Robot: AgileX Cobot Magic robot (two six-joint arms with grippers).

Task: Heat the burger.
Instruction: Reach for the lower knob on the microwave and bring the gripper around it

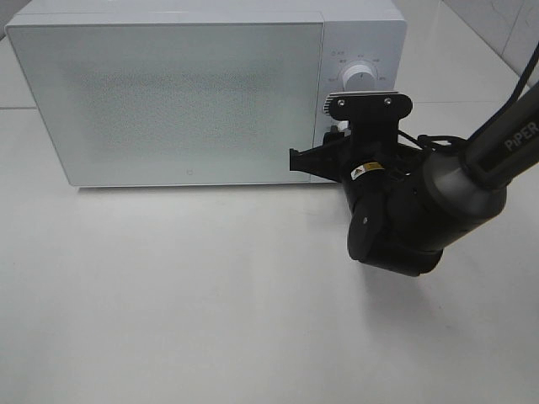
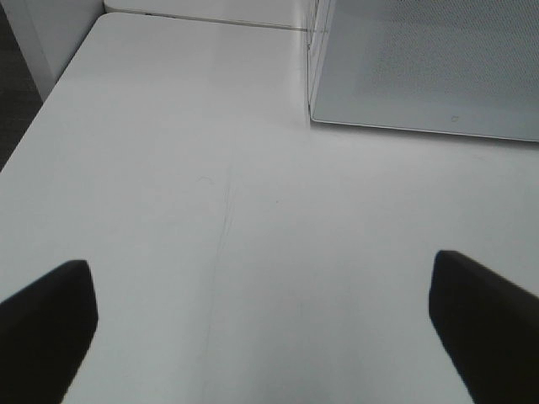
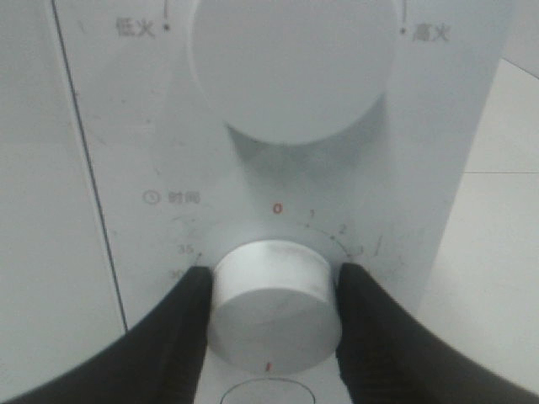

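Note:
The burger is out of view. The white microwave [image 1: 194, 93] stands at the back of the table with its frosted door closed. In the right wrist view my right gripper [image 3: 274, 290] is shut on the lower timer knob [image 3: 271, 307], one black finger pressed to each side of it. Seen from the high camera, the right gripper [image 1: 337, 139] sits at the control panel, mostly hidden behind its camera mount. My left gripper [image 2: 265, 328] hangs open over bare table, nothing between its fingers [image 2: 46, 324], with the microwave's front corner [image 2: 313, 109] some way ahead.
The upper power knob [image 1: 360, 76] sits above the timer knob on the panel. The right arm [image 1: 438, 202] reaches in from the right across the table [image 1: 168, 295]. A table edge [image 2: 34, 109] shows beside the left gripper.

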